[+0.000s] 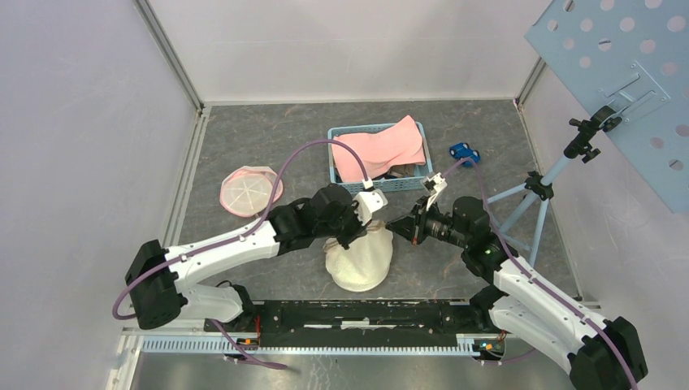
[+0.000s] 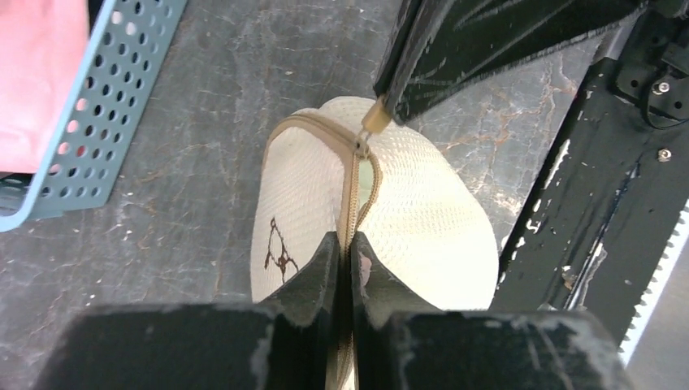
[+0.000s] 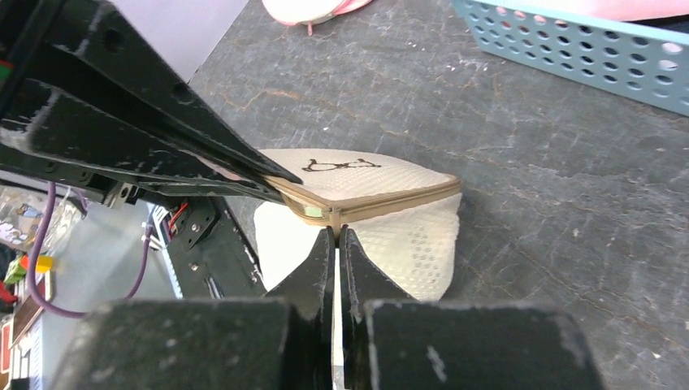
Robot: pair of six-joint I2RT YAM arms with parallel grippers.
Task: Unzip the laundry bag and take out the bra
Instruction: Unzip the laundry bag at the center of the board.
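I have both claws on the laundry bag (image 1: 357, 258), a cream mesh dome that sits near the middle of the table's near edge, just beyond the rail that carries my bases. My left claw (image 2: 351, 244) is clenched on the tan zipper (image 2: 351, 191), with the tape running straight down between its fingers. My right claw (image 3: 337, 236) is pinched tight on the brass zipper pull (image 2: 372, 118) at the crown of the bag.

The next move turns on one line. The zipper's long axis runs from my left claw up over the dome to my right claw, and the two tips are close together on it. A short gap stands open between them and shows a sliver of pale green. I cannot tell whether that is the bra, which is otherwise hidden in the bag. Beyond the pull the closed track bends away round the bag's rim. I judge that the pull must travel that way, away from my left claw, while the left one anchors the tape. Most of the unzipping looks undone.

I can read no brand or word anywhere. The bag carries only a small black line drawing (image 3: 335, 166) that looks like a pair of spectacles.

Toward the far edge stands a blue perforated basket (image 1: 341, 166) holding pink cloth (image 1: 382, 146), well apart from the bag.
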